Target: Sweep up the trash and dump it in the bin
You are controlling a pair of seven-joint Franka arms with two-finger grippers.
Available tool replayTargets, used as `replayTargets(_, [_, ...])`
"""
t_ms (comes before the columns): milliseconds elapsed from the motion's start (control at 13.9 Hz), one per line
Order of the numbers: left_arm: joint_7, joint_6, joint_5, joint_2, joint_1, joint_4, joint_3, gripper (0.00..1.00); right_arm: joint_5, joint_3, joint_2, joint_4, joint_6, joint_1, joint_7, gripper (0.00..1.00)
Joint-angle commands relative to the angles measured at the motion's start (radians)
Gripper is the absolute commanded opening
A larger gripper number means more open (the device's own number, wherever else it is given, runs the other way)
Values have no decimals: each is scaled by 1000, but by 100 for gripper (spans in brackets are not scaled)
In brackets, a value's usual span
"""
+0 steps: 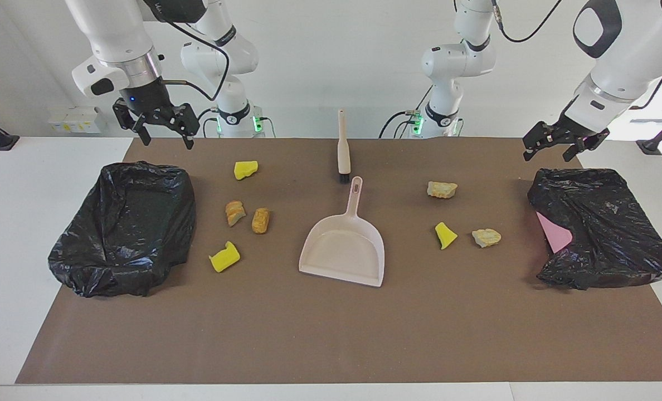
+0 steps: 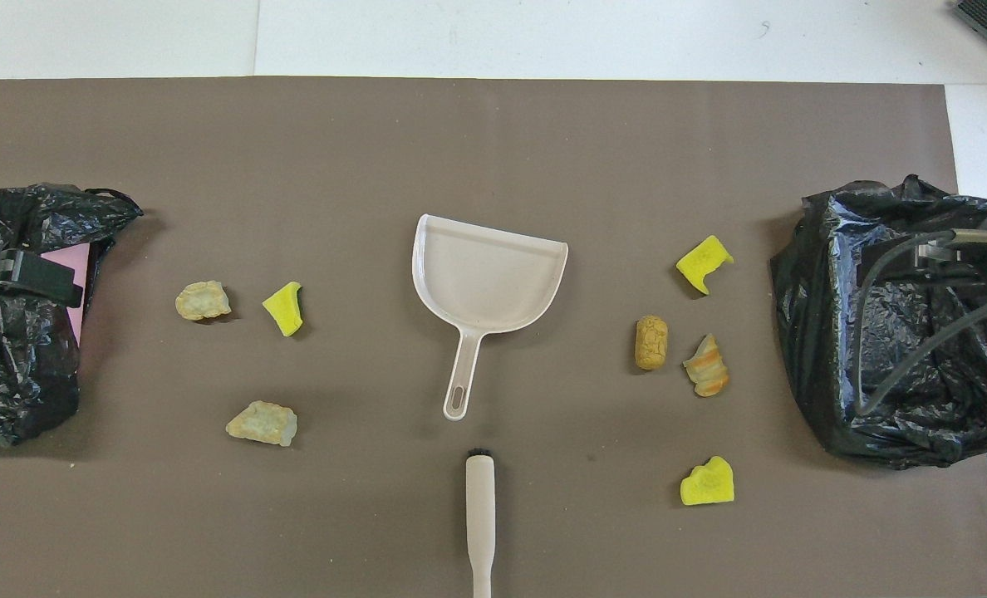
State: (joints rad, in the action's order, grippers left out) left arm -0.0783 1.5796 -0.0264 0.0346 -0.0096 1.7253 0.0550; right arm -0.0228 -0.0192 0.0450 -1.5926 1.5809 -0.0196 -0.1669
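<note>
Trash: seven scraps loose on the brown mat (image 1: 331, 334), four (image 1: 247, 214) toward the right arm's end of the dustpan (image 1: 345, 245), three (image 1: 459, 220) toward the left arm's end. Dustpan handle points at the robots; brush (image 1: 342, 147) lies just beyond its tip, same long axis. Neither tool held. Right gripper (image 1: 161, 131) hangs over the mat edge by one black bag-lined bin (image 1: 125, 228), fingers apart, empty. Left gripper (image 1: 554, 146) hangs by the other bin (image 1: 604, 228), fingers apart, empty. Both roughly equally far from the tools.
</note>
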Motion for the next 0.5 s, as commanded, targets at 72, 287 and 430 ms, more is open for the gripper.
replayTargets(72, [3,138,2,109,-166,210,-7,100,20,-15,15,-23,39,4,17,100])
replayTargets(287, [26,197,-10,134,-283,292,-7,100,15,-19,1,-24,51,-28,-60,100])
replayTargets(430, [49,230,-38,140,-347,344,-7,100,11,-19,-23,-23,66,-68,-135,100])
